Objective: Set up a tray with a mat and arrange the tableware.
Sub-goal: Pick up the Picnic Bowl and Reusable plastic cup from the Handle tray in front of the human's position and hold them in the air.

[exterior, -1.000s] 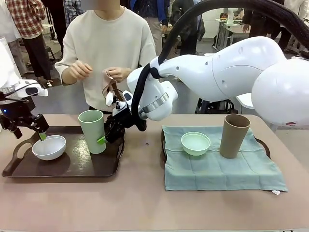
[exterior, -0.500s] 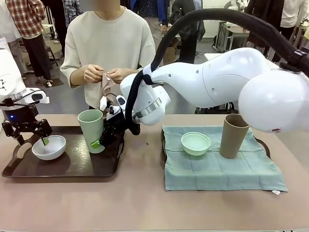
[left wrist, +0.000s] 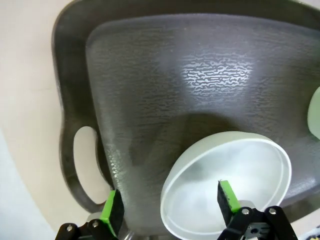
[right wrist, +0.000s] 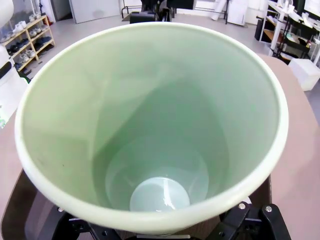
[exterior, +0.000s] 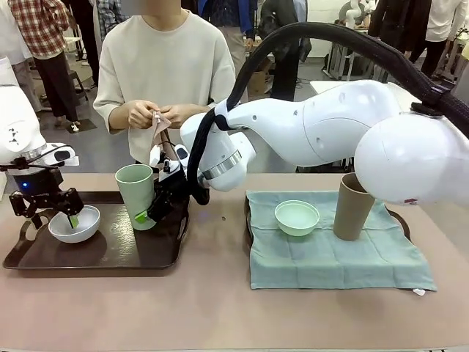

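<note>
On the dark tray (exterior: 110,257) at the left stand a white bowl (exterior: 75,224) and a pale green cup (exterior: 135,192). My left gripper (exterior: 64,214) hangs open over the bowl's left rim. In the left wrist view one pad is inside the white bowl (left wrist: 225,175) and the other over the tray (left wrist: 150,90). My right gripper (exterior: 149,210) is shut on the cup's lower part, and the cup leans a little. From the right wrist the cup (right wrist: 160,125) shows from above, empty. A mint bowl (exterior: 297,217) and a taupe cup (exterior: 355,207) stand on the teal mat (exterior: 330,260).
The mat covers a second dark tray (exterior: 400,218) at the right. A person stands at the far side, both hands (exterior: 150,115) held at the chest on a small cloth, just above the right wrist. Bare tabletop (exterior: 220,315) runs along the near edge.
My right gripper moved left around the pale green cup and closed on it; the cup shifted left and tipped slightly. My left gripper came down onto the white bowl's rim.
</note>
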Robot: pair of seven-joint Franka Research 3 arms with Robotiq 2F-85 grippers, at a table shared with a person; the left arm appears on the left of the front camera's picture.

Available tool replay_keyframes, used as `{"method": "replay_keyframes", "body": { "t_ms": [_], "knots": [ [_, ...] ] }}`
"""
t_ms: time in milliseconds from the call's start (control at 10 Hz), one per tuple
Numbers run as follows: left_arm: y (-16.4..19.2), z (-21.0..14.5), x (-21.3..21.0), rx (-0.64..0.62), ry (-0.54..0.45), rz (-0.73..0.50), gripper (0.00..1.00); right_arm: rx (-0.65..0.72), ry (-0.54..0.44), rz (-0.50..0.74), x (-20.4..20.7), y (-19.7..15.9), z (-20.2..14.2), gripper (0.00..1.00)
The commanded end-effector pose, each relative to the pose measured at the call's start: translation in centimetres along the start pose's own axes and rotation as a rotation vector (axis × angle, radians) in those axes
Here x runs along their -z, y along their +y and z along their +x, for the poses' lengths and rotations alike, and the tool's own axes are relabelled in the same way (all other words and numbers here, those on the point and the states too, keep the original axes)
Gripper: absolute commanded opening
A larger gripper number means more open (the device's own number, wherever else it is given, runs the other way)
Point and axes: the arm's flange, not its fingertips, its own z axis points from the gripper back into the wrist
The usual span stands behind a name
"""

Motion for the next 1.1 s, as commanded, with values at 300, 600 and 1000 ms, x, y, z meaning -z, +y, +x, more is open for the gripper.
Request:
{"method": "replay_keyframes", "body": {
  "t_ms": [300, 600, 1000],
  "knots": [
    [0.1, 0.7, 0.3, -0.024, -0.018, -0.004, 0.0, -0.056, -0.019, 0.016, 0.0, -0.2, -0.4, 0.0],
    [0.3, 0.5, -0.1, -0.019, -0.025, -0.005, 0.19, -0.052, -0.016, 0.022, 0.1, -0.2, -0.4, 0.21],
    [0.7, 0.2, -0.7, -0.017, -0.027, 0.002, 0.0, -0.037, -0.01, 0.017, 0.0, -0.2, -0.4, 0.0]
  ]
}}
